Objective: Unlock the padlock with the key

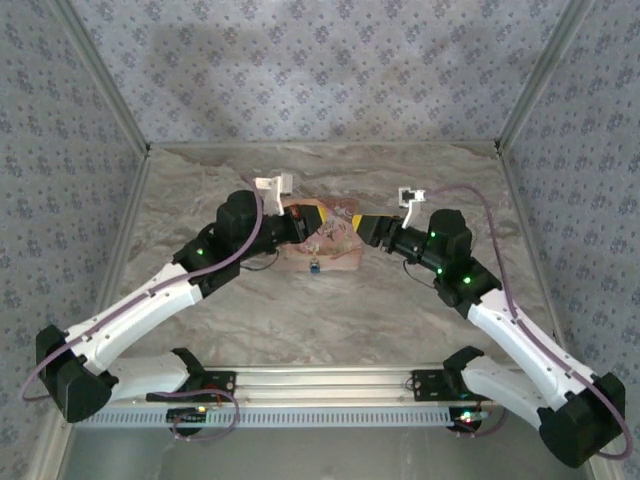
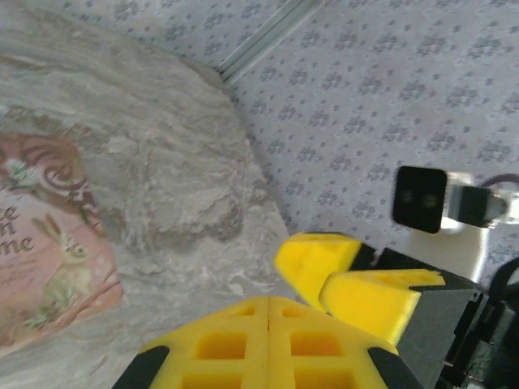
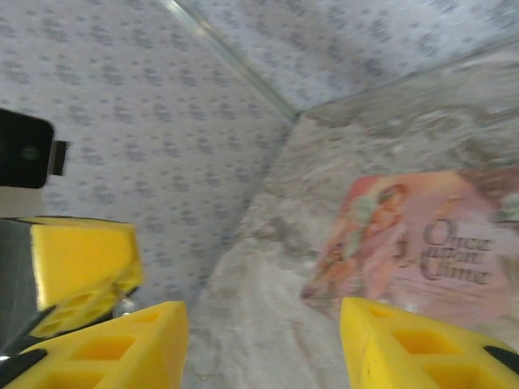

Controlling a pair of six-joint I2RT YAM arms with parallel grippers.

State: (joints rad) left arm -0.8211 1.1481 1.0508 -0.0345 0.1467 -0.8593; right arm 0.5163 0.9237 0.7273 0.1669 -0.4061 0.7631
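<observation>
Marbled table [image 1: 250, 310], padlock [image 1: 315, 267] on pink pouch [image 1: 342, 260], right end effector [image 1: 357, 222] just beyond

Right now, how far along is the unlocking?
Nothing looks done: the padlock lies at the near edge of the pouch, apart from both grippers. In hand: left gripper shut, right gripper open, face to face over the pouch; key not discernible. Left: inserting and turning it.
</observation>
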